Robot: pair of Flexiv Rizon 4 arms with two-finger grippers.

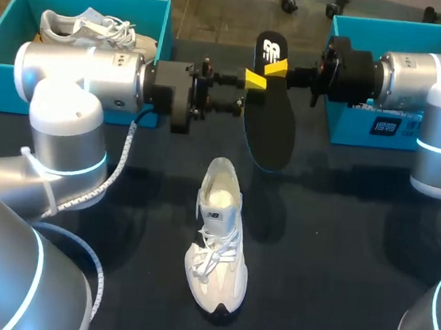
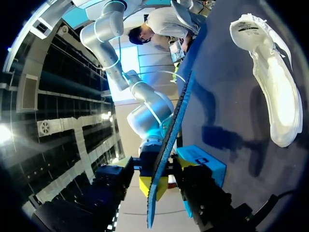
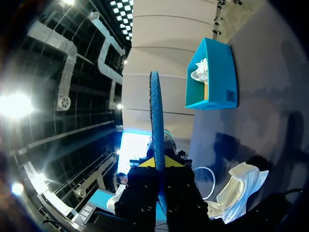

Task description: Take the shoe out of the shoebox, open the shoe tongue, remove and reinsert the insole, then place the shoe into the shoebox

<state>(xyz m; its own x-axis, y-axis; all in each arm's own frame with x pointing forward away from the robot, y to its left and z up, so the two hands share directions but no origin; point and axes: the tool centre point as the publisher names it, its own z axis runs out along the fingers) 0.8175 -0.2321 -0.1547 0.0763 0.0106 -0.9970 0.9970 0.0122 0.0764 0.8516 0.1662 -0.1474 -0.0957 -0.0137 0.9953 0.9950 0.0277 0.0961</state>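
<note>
Dark tabletop [image 1: 338,250], seen from above. Left gripper [image 1: 253,79] closes on and right gripper [image 1: 276,68] pinches a black foam insole [image 1: 270,131] from opposite sides. Its length runs far to near, ending just beyond the white laced sneaker [image 1: 219,236], whose opening faces it.

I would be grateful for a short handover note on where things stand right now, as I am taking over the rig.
Left gripper: closing on the insole, held in the air.
Right gripper: shut on the same insole from the other side.
White shoe: on the table, between the arms.
Left shoebox holds a second shoe; right shoebox is behind the right arm.
Done: shoe out, insole removed.
Left: reinsert insole, box the shoe.
</note>
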